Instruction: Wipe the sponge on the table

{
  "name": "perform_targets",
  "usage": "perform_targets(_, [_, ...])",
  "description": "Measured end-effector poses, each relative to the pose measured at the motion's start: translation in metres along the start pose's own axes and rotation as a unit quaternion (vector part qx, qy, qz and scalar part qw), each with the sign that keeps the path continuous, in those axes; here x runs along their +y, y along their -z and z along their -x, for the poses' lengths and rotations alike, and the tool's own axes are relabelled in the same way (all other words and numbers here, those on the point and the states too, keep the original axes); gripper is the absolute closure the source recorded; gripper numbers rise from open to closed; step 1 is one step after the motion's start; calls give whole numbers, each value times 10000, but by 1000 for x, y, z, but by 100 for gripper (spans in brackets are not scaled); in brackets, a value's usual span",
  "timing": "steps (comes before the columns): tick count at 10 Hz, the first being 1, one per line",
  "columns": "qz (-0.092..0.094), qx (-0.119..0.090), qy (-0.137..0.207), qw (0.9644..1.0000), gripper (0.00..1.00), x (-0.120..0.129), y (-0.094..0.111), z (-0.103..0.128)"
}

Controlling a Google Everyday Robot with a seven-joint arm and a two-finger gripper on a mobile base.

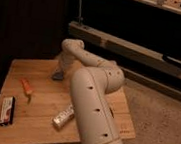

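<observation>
My arm reaches from the bottom middle of the camera view across the light-wood table to its far edge. The gripper points down there, shut on the small bluish-grey sponge. The sponge rests flat on the planks under the gripper tip, and only its lower edge shows. The arm's thick white links cover the right half of the table.
An orange carrot-like piece lies left of centre. A white-silver oblong packet lies beside the arm near the front. A black and white flat bar sits at the front left corner. A dark cabinet and metal rail stand behind.
</observation>
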Motion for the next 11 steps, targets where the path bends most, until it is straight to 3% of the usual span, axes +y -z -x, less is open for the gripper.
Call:
perform_targets(3, [116,132,690,9975,100,55,0,-42])
perform_targets(5, [140,320,966,9947,100,70,-4,-81])
perform_targets(11, [375,717,708,9942,100,31,0,-164])
